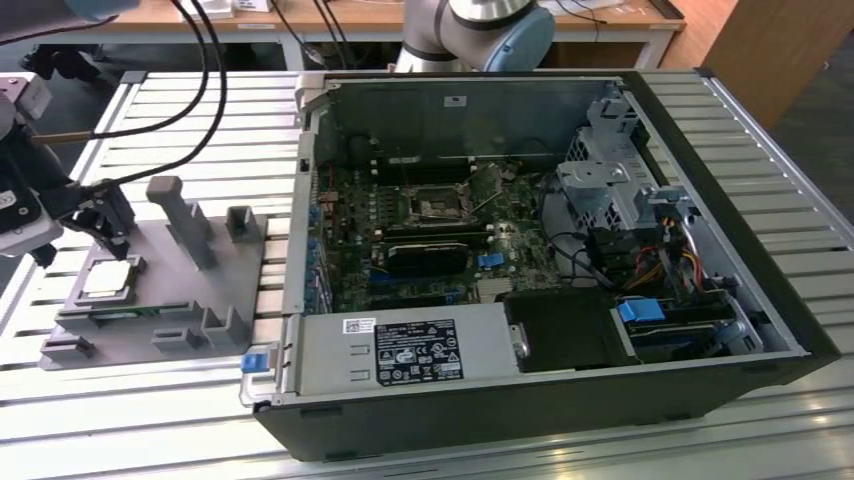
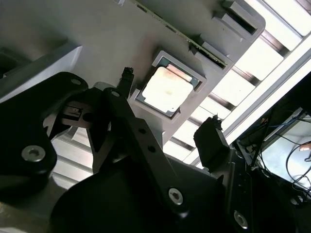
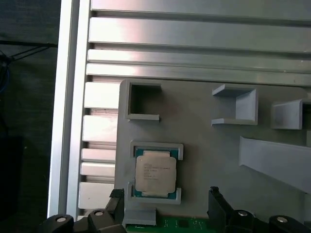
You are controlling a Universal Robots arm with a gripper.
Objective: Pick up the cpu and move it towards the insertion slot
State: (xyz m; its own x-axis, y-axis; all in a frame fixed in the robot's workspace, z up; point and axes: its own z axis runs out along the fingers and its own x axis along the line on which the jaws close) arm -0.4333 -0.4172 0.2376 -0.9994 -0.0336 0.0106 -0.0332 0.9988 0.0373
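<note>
The cpu (image 1: 110, 280), a flat square chip with a silvery top, lies in a shallow pocket of the grey plastic fixture (image 1: 174, 285) at the exterior view's left. My gripper (image 1: 107, 235) hangs just above it, open and holding nothing. In both wrist views the two black fingers stand on either side of the cpu (image 2: 167, 90) (image 3: 155, 172) without touching it, and the gripper (image 2: 169, 104) (image 3: 165, 194) is spread wider than the chip. The insertion slot (image 1: 434, 205), a dark square socket with a metal frame, sits on the green board inside the opened computer case (image 1: 534, 400).
Upright grey posts (image 1: 180, 215) of the fixture rise close to the gripper. Black cables (image 1: 200, 70) hang over the slatted aluminium table (image 1: 134, 420). The case's tall walls, a drive cage (image 1: 601, 180) and a black card (image 1: 427, 255) surround the socket.
</note>
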